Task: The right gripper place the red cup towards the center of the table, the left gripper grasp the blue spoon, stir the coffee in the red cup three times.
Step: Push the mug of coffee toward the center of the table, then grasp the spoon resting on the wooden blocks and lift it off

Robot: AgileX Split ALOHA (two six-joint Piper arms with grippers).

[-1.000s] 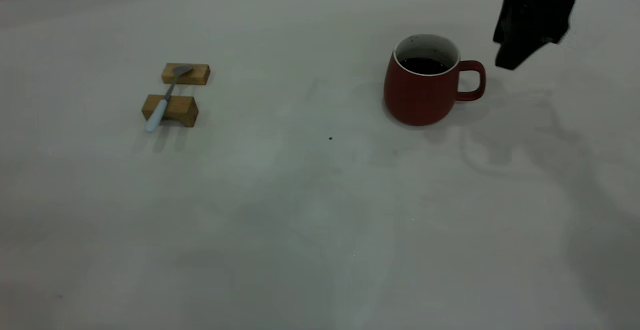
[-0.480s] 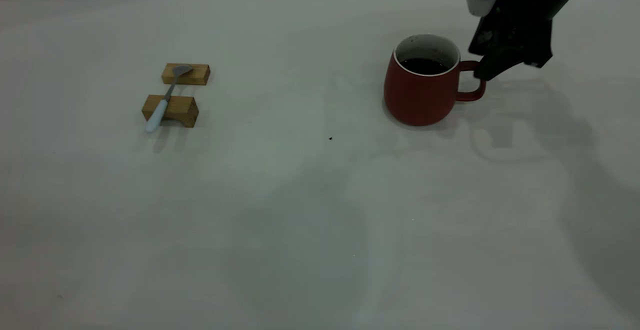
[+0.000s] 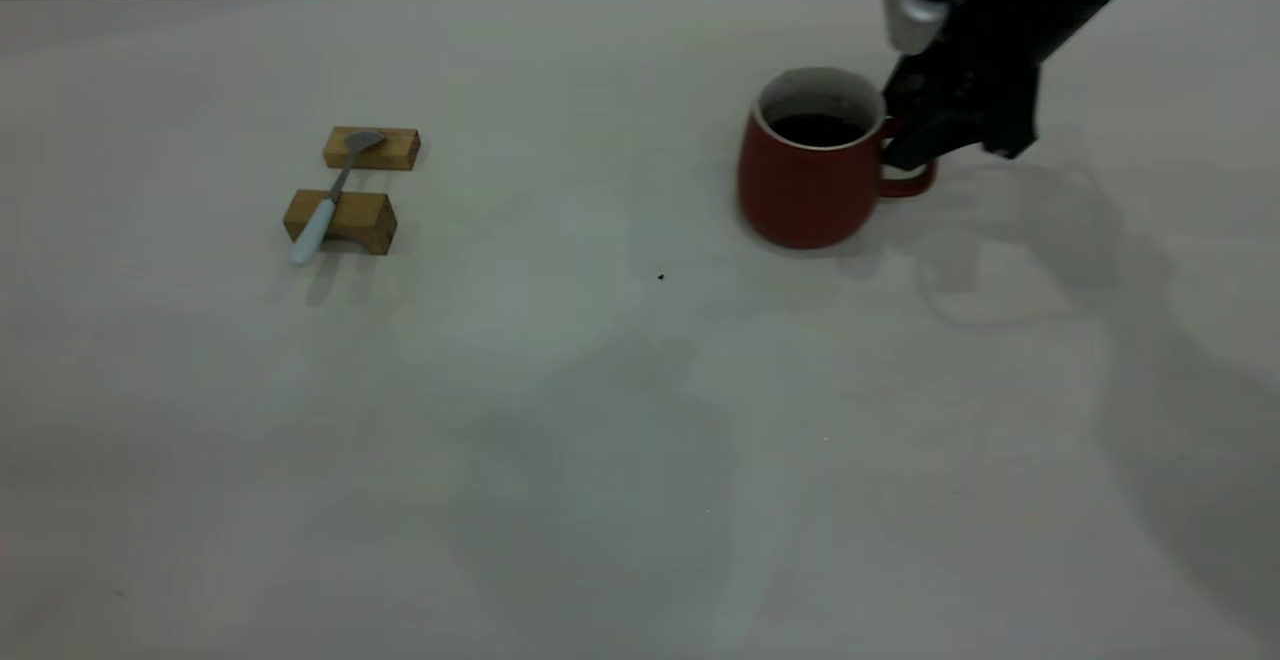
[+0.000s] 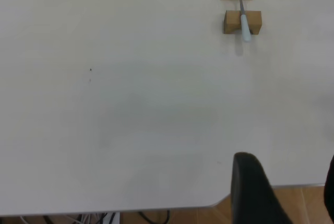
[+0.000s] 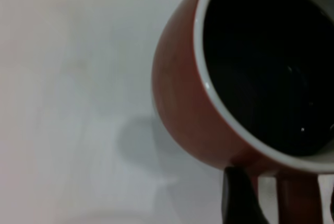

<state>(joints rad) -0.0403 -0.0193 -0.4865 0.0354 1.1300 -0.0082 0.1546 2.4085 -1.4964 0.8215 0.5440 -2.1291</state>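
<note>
The red cup (image 3: 800,190) stands on the table (image 3: 600,440) right of centre, with dark coffee (image 3: 818,128) inside. My right gripper (image 3: 905,145) reaches down from the upper right and is open around the cup's handle (image 5: 297,198). One finger (image 5: 235,198) shows beside the handle, its tip against the cup's wall (image 5: 182,109). The blue spoon (image 3: 330,198) lies far to the left across two wooden blocks, bowl on the far one. My left gripper (image 4: 287,192) hangs open over the table's edge, far from the spoon (image 4: 242,10).
The far wooden block (image 3: 372,148) and the near one (image 3: 342,220) carry the spoon. A tiny dark speck (image 3: 661,277) marks the table between spoon and cup. The table edge and floor (image 4: 302,205) show beneath the left gripper.
The right gripper came down to the cup's handle and is open round it. The cup has since slid a short way left toward the table's centre.
</note>
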